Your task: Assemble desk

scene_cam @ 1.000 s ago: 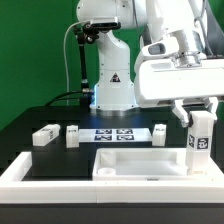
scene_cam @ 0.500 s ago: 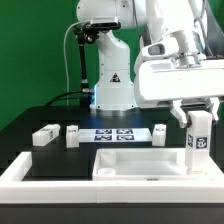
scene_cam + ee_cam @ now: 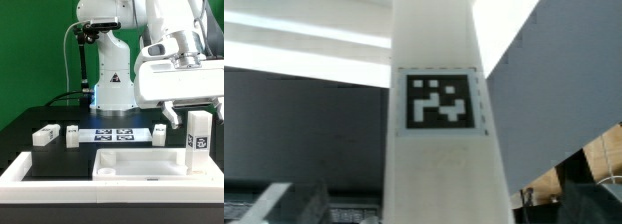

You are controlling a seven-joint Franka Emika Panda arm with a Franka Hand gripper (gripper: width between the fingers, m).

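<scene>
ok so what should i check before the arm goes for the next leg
1. Hand open: ok, jaws spread either side of the leg.
2. Standing leg upright on the slab corner: ok.
3. That leg seated firmly in the slab: cannot tell.
4. Three loose legs lying free on the table: ok.
5. Slab pressed against the rim: cannot tell.

The upright leg block (image 3: 198, 142) stands between the spread fingers of my gripper (image 3: 194, 113), with a gap showing on the exterior view's left. Leftward the slab (image 3: 135, 165) lies bare on top. Behind it, leg blocks (image 3: 72, 135) and the marker board (image 3: 115, 134) line the table (image 3: 22, 135).
</scene>
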